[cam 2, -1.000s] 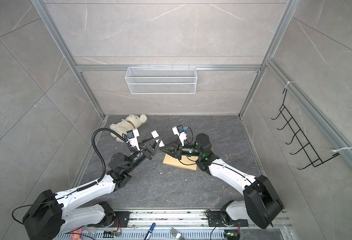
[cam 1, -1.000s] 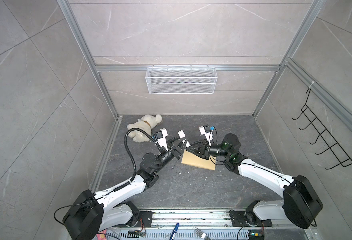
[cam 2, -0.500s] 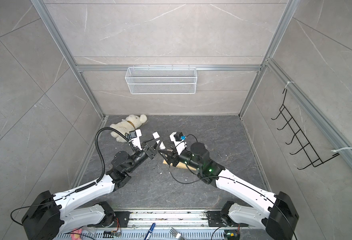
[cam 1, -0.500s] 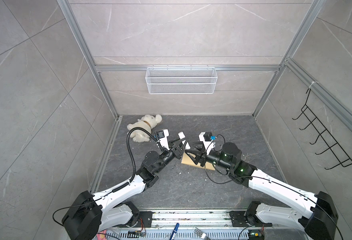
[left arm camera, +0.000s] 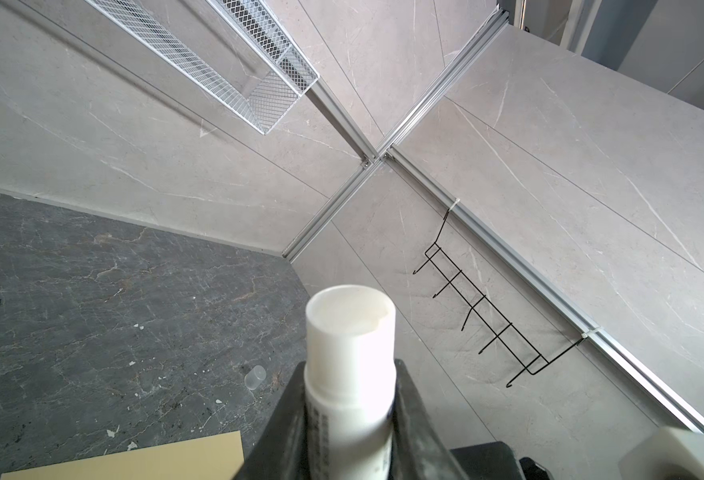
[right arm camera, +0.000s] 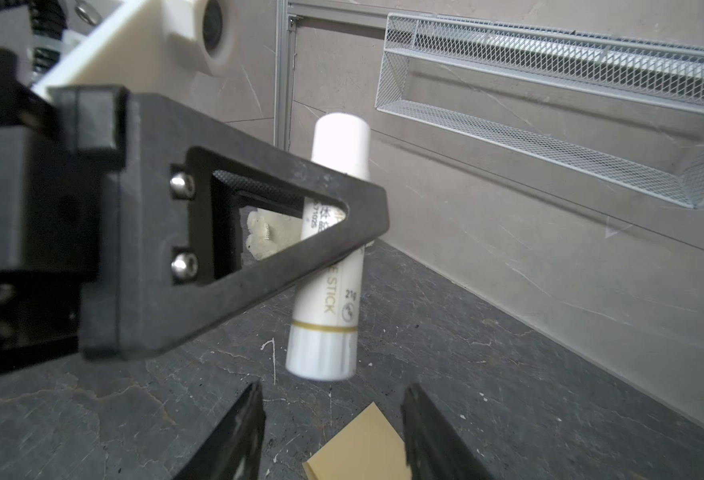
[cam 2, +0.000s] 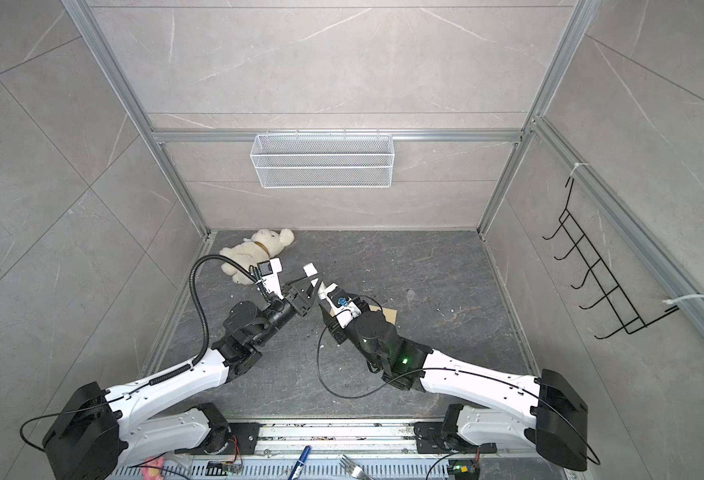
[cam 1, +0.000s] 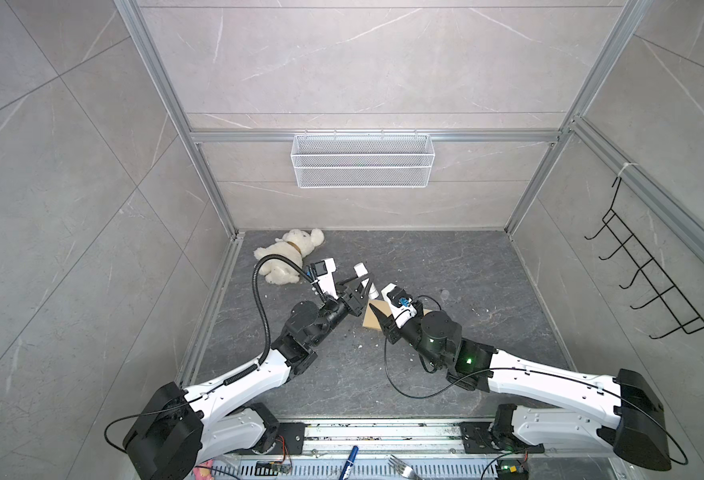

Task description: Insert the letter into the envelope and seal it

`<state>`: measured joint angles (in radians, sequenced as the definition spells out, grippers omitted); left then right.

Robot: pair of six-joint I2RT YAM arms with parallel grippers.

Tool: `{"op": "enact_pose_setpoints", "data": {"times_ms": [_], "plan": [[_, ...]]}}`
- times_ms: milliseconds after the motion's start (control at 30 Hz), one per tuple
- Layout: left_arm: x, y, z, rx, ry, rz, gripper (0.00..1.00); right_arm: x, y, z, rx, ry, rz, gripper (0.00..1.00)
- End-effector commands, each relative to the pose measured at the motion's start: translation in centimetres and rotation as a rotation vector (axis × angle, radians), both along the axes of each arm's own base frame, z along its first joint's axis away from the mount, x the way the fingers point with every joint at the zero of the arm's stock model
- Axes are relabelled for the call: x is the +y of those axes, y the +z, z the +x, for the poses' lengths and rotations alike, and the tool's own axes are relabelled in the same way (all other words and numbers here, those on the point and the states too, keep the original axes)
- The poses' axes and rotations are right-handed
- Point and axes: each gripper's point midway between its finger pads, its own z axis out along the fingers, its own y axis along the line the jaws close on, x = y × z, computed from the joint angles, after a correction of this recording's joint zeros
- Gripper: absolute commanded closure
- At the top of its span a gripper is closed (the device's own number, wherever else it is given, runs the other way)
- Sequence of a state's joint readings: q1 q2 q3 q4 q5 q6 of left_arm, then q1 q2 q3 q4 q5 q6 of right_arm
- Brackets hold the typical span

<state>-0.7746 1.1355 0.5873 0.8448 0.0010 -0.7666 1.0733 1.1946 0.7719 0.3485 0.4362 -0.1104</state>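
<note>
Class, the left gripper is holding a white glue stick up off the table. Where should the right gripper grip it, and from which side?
Probably the knob end below the gold band. The left gripper clamps the glue stick at its middle, leaving that end free. Come from beneath, where the right gripper sits with open jaws facing it.

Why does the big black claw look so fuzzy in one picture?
In the right wrist view the left gripper sits very near the lens, so its black fingers look soft, while the glue stick print is readable. In the left wrist view the same stick glares bright white and its print smears. Both top views look sharp.
</note>
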Motion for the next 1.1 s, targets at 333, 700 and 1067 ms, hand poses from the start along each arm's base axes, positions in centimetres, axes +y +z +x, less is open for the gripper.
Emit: {"op": "enact_pose_setpoints", "data": {"times_ms": [333, 700, 1067], "plan": [[0.8, 3.9, -0.5, -0.074, 0.014, -0.090, 1.00, 1.0, 2.3, 1.1, -0.036, -0.053, 0.090, 0.50], [1.0, 3.9, -0.7, -0.075, 0.013, -0.092, 1.00, 1.5, 2.2, 1.3, -0.022, -0.054, 0.093, 0.66], [0.6, 4.0, -1.0, -0.102, -0.011, -0.077, 1.00, 1.3, 3.0, 0.9, 0.007, -0.005, 0.156, 1.00]]}}
